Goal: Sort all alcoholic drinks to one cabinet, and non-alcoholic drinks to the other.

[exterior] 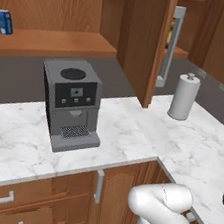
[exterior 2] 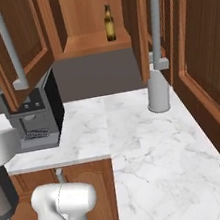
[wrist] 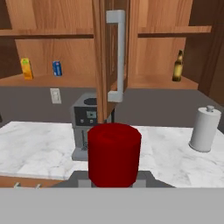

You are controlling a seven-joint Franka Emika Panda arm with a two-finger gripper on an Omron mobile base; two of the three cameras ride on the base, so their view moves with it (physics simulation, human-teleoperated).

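Red cylindrical thing [wrist: 114, 153] nearest, between jaws, grip unclear | brown glass bottle [wrist: 177, 66] on wooden shelf [wrist: 162, 82]

The blue soda can [wrist: 57, 68] stands upright on the floor of the left open cabinet, just beside the yellow-orange juice carton [wrist: 26, 68], which stands upright to its left. The brown beer bottle [wrist: 177, 66] stands upright in the right cabinet, near its right wall, its label facing outward. A red cylindrical thing looms close in the hand view, upright, above the grey gripper at the frame's bottom.
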